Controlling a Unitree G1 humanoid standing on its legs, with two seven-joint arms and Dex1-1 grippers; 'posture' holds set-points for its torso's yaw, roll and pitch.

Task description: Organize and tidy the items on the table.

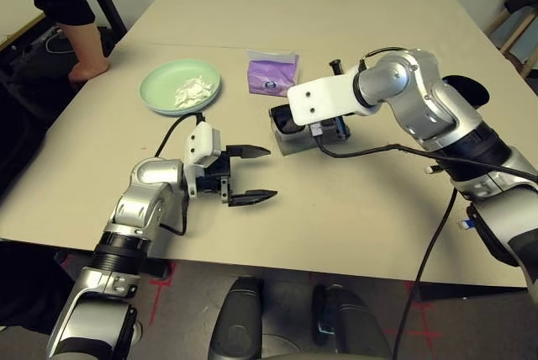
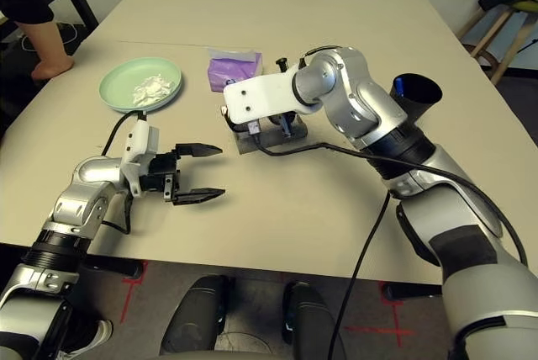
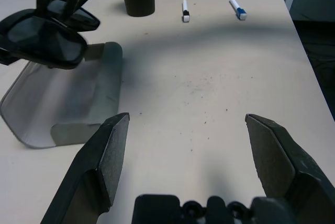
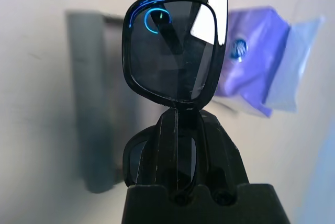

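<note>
My right gripper [image 4: 179, 115] is shut on the black sunglasses [image 4: 175, 51], holding them just above the open grey glasses case [image 1: 299, 143] at mid-table. Nearer the front edge, my left gripper [image 1: 250, 175] stands open and holds nothing, a short way left of the case. A pale green plate [image 1: 160, 91] at the left back holds crumpled white tissue [image 1: 192, 91]. The purple tissue pack [image 1: 271, 72] lies behind the case. The black cup [image 2: 416, 95] stands at the right, with two white markers [image 3: 185, 10] beside it. The pale blue plate is under the green one, its rim showing.
A person's hand [image 1: 82, 45] rests on the table's [image 1: 336, 209] left edge, near the green plate. My right forearm [image 1: 437, 116] and its black cable [image 1: 378, 151] cross the right half of the table. Bare tabletop lies between my left gripper and the front edge.
</note>
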